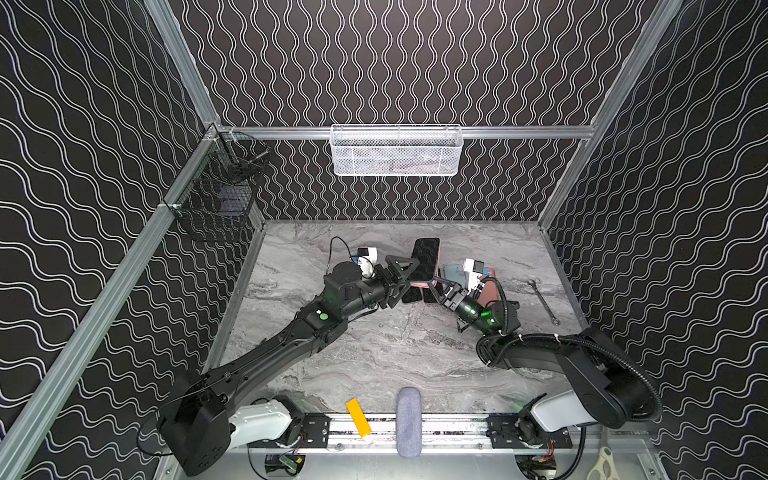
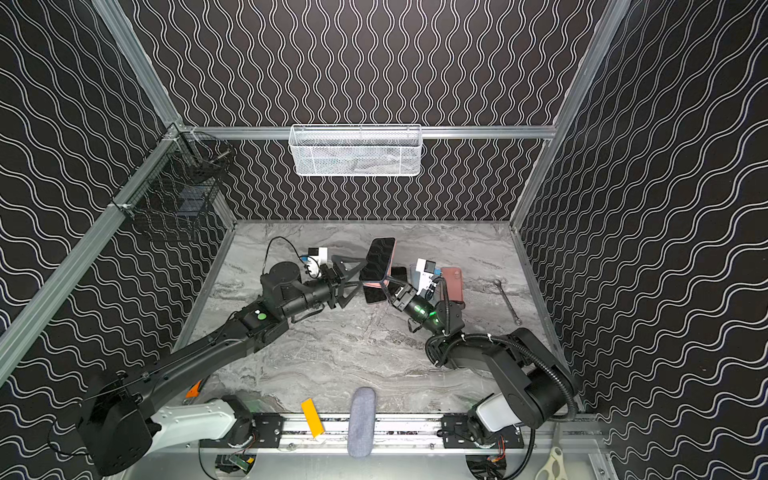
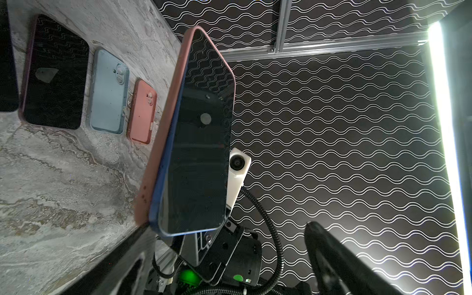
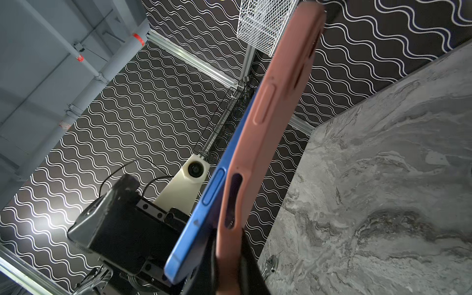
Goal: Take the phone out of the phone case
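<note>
Above the table, phone and phone case point lengthwise toward the rear.

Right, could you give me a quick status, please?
Copy: right gripper shut on case corner, left gripper open beside phone. Phone partly peeled out, held aloft. Nothing in the way.

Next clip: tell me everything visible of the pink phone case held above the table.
The pink phone case looks like matte, soft silicone, with a raised button cover and a long cutout on its side edge. It is held off the marble table, tilted, screen side toward the left arm. The blue phone sits partly in it, one long edge standing out near the lower end. The right gripper is shut on that lower end; the left gripper stands open beside it.
</note>
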